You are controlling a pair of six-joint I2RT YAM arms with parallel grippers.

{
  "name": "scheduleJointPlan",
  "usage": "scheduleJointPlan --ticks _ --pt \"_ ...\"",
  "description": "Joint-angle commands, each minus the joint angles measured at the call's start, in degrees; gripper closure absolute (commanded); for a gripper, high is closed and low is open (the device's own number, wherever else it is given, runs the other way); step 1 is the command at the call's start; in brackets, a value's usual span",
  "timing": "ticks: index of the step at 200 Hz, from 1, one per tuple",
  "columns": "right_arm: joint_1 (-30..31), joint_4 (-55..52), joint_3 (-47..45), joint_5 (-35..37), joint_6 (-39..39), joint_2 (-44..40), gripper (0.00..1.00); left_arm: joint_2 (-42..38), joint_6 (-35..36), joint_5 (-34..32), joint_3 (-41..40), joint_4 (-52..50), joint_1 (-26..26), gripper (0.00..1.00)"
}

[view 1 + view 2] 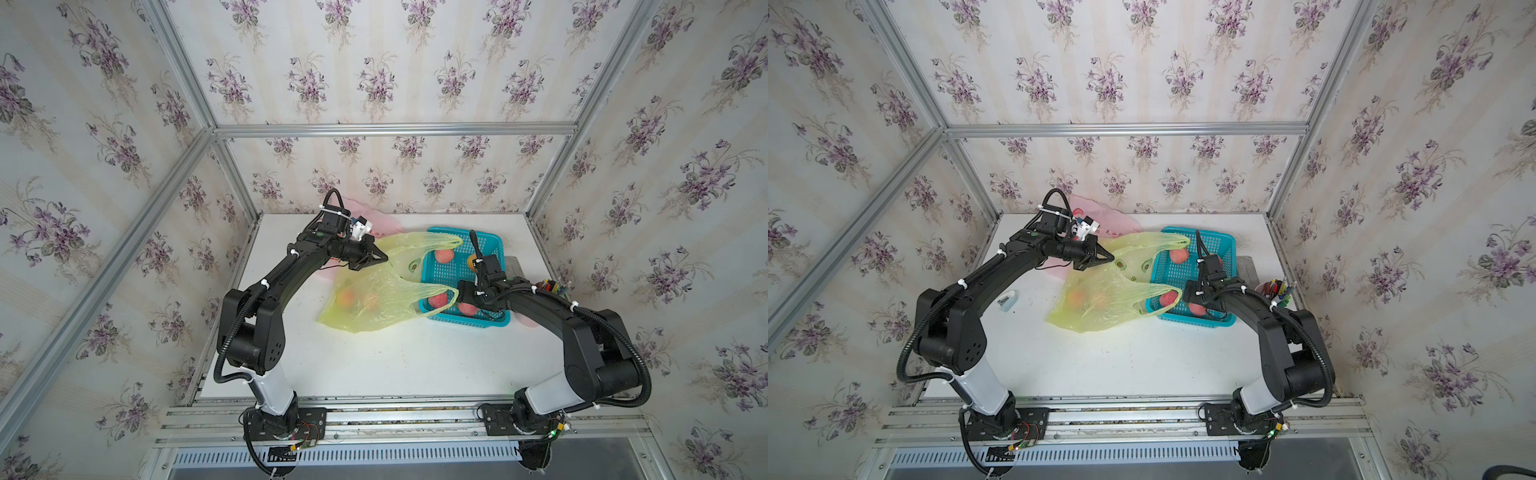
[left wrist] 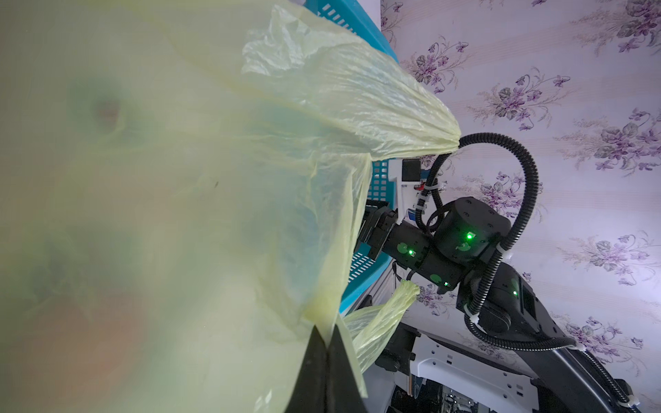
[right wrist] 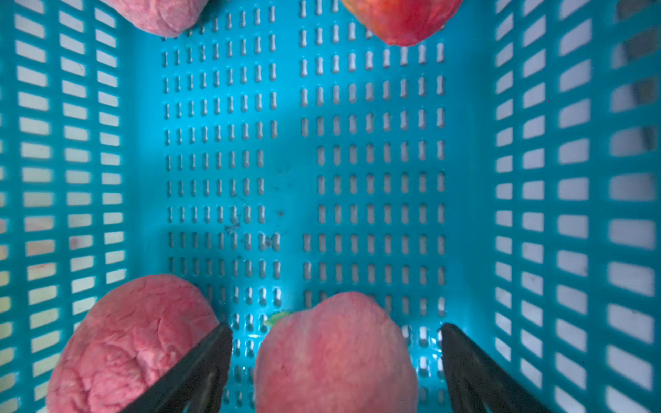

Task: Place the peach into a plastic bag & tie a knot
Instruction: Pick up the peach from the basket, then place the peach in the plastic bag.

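Your left tool [image 1: 384, 258] is pinched tight on the rim of the yellow plastic bag [image 1: 374, 303]. The left wrist view shows its two black fingers [image 2: 311, 375] pressed together with a fold of the film caught between them, holding that edge up off the table [image 1: 374, 365]. The rest of the bag lies slumped on the table just beside the blue basket [image 1: 451, 272], and in both top views its two handles reach over the basket wall that faces the bag. Two rounded orange-pink fruits [image 1: 347, 298] show dimly through the film at the bag's low end. Your right tool [image 3: 336, 327] is down inside the basket with its jaws spread wide, one finger on either side of a peach [image 3: 336, 357] that sits on the basket floor. You can see a gap between each fingertip and the fruit, so nothing is gripped. A second peach [image 3: 132, 343] lies just beside that one, outside the jaws and close to one finger. Two more peaches [image 3: 400, 18] sit at the basket's opposite end. A pink bag [image 1: 382, 222] lies on the table behind your left arm, near the back wall.
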Motion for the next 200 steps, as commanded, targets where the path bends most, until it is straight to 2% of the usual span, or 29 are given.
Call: scheduleJointPlan --ticks 1,49,97,129,164,181,200 --pt "0.1 2.5 -0.2 -2.1 -0.2 0.8 0.19 0.0 -0.3 0.8 -0.1 1.2 0.1 1.0" --pt "0.1 2.9 0.2 -4.8 -0.2 -3.2 0.42 -0.3 -0.5 1.0 -0.2 1.2 0.1 1.0" --pt "0.5 0.7 3.7 -11.1 0.9 -12.8 0.49 -1.2 -0.9 1.1 -0.5 1.2 0.1 1.0" --pt "5.2 3.4 8.0 -15.7 3.6 -13.7 0.49 -2.1 -1.1 1.2 -0.8 1.2 0.1 1.0" --pt "10.6 6.6 16.4 -18.4 5.7 -4.3 0.48 -3.1 -1.4 1.2 -1.2 1.2 0.0 1.0" --pt "12.5 7.5 21.2 -19.6 6.3 1.8 0.43 -3.4 -1.3 1.1 -1.5 1.2 0.1 1.0" --pt "13.0 8.0 25.2 -24.6 7.4 8.5 0.3 -3.6 -1.4 0.5 -1.6 1.3 0.1 1.0"
